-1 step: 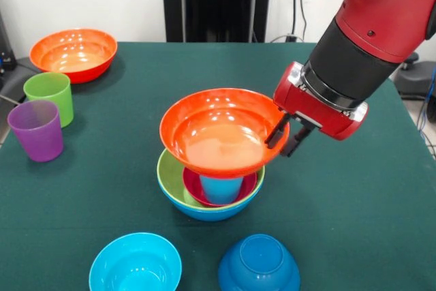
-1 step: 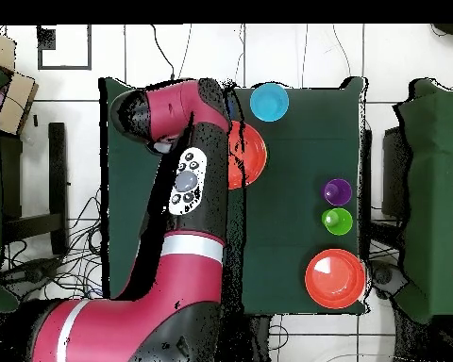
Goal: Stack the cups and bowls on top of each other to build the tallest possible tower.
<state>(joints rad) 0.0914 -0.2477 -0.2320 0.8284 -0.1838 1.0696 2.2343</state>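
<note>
My gripper [image 1: 283,138] is shut on the right rim of a large orange bowl [image 1: 219,131], one finger inside the rim and one outside. The bowl is tilted towards the camera and sits directly over the tower [image 1: 204,204]. The tower is a large blue bowl at the base, a lime green bowl [image 1: 169,180] nested in it, then a small magenta bowl [image 1: 193,190] with a light blue cup [image 1: 221,187] standing inside. The orange bowl's underside meets the cup's top. In the overhead view the arm hides the gripper and only part of the held orange bowl [image 2: 252,156] shows.
A second orange bowl [image 1: 73,52] [image 2: 335,278] sits at the back left corner. A lime green cup [image 1: 51,95] [image 2: 337,222] and a purple cup [image 1: 37,129] [image 2: 337,191] stand near the left edge. In front, a cyan bowl [image 1: 135,264] [image 2: 269,102] stands upright and a dark blue bowl [image 1: 259,264] lies upside down.
</note>
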